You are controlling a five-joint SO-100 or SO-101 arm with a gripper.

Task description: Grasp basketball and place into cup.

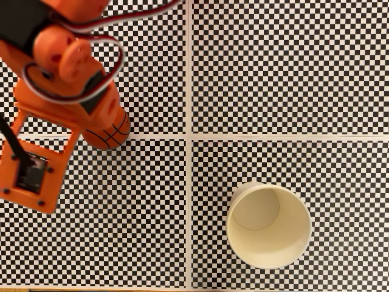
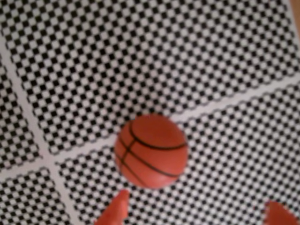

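Note:
The basketball (image 2: 151,151) is a small orange-red ball with black seams. It rests on a white line of the checkered mat. In the wrist view my gripper (image 2: 197,216) is open, with its two orange fingertips (image 2: 114,212) at the bottom edge, just short of the ball and apart from it. Seen from the fixed view, the orange arm (image 1: 67,79) hangs over the upper left and covers part of the basketball (image 1: 111,132). The cup (image 1: 298,243), cream-white and wide-mouthed, stands upright at the lower right with nothing inside, well away from the ball.
A black-and-white checkered mat (image 1: 273,67) covers the whole surface, split by white lines (image 1: 189,182) into four panels. The arm's orange camera bracket (image 1: 30,176) juts out at the left edge.

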